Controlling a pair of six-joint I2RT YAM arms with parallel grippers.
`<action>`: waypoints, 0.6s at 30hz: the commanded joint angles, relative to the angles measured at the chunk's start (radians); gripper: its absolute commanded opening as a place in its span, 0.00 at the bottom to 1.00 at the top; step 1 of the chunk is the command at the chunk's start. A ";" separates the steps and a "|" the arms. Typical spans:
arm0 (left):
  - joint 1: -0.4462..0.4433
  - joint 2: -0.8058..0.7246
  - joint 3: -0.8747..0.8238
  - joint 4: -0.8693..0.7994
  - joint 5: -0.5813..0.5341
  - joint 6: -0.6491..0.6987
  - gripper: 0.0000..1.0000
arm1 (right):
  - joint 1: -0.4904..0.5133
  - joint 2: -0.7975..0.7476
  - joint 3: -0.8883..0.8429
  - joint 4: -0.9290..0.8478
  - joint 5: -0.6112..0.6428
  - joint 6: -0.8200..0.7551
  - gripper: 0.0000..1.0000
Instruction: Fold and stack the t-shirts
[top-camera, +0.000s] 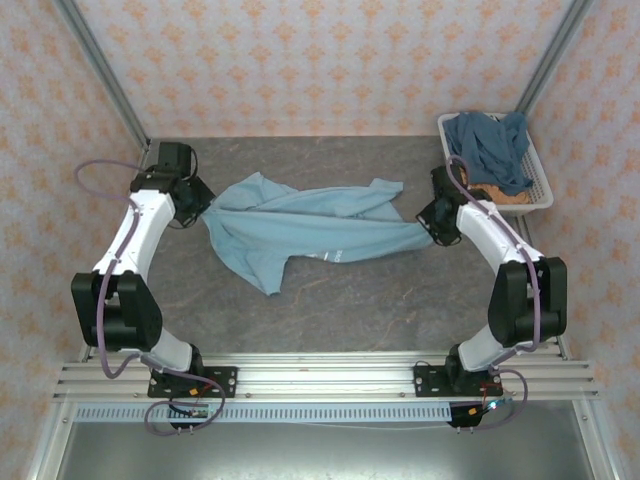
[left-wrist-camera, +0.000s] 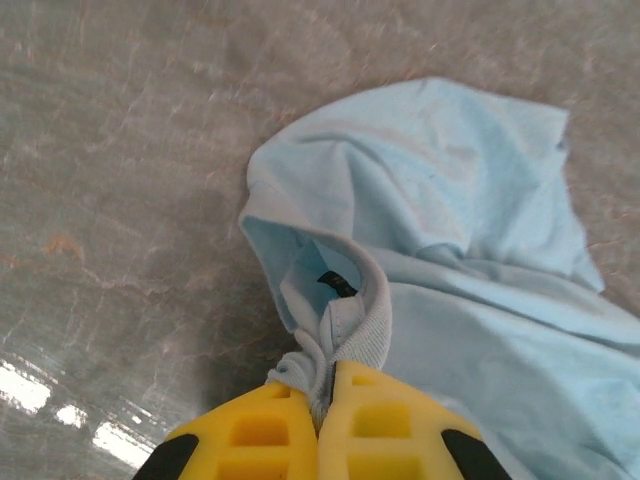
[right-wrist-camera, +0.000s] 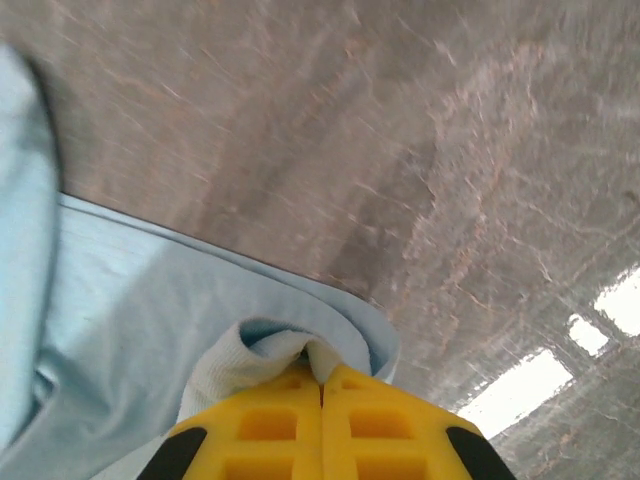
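Peach patterned walls (top-camera: 320, 60) close in a grey marbled surface (top-camera: 330, 310). Across the middle of the top view a light blue shirt (top-camera: 300, 230) stretches crumpled from left to right, one flap trailing toward the lower centre.

At its left end the left gripper (top-camera: 200, 212) is clamped on the cloth. In the left wrist view its yellow fingers (left-wrist-camera: 260, 435) sit at the bottom centre, pressed together with the shirt's ribbed collar (left-wrist-camera: 362, 328) bunched between them. The light blue shirt (left-wrist-camera: 450, 250) spreads away to the upper right of that frame, with a small dark tag (left-wrist-camera: 338, 283) inside the neck opening.

At the shirt's right end the right gripper (top-camera: 432, 218) also pinches it. In the right wrist view the yellow fingers (right-wrist-camera: 270, 425) are closed at the bottom centre on a fold of the shirt's edge, and the light blue shirt (right-wrist-camera: 150, 310) lies to the lower left.

A white basket (top-camera: 541, 190) stands in the upper right corner of the top view, just beyond the right gripper. A slate shirt (top-camera: 490, 145) is heaped in it, draped over an orange shirt (top-camera: 508, 197) that peeks out at the basket's near side.
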 joint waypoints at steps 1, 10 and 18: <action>0.008 0.056 0.101 -0.027 -0.045 0.010 0.00 | -0.005 0.030 0.077 -0.047 0.098 -0.013 0.00; -0.004 0.371 0.338 0.081 0.138 0.039 0.17 | -0.036 0.177 0.246 -0.069 0.160 -0.019 0.00; -0.132 0.169 0.117 -0.111 -0.046 0.014 0.48 | -0.036 0.272 0.296 -0.096 0.069 -0.051 0.00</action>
